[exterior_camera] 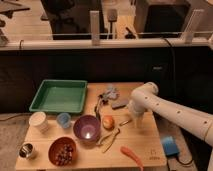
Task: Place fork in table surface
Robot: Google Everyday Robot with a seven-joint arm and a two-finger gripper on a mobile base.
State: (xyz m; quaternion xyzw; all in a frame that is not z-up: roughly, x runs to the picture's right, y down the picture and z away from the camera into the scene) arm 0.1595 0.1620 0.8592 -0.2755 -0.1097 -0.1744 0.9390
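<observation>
The light-wood table surface (145, 145) has a small dark mark (152, 154) near its front right corner. My white arm reaches in from the right, and the gripper (136, 122) points down over the right-middle of the table, close to the surface. A thin pale utensil, probably the fork (124, 121), lies on the wood just left of the gripper, beside an orange fruit (108, 121). I cannot tell whether the gripper touches it.
A green tray (57, 95) is at the back left. A purple bowl (86, 127), a brown bowl of food (62, 150), a white cup (38, 121), a blue cup (63, 120) and a metal cup (27, 150) stand at the front left. A carrot (131, 155), a yellow peel (110, 137) and a grey cloth (110, 92) lie nearby.
</observation>
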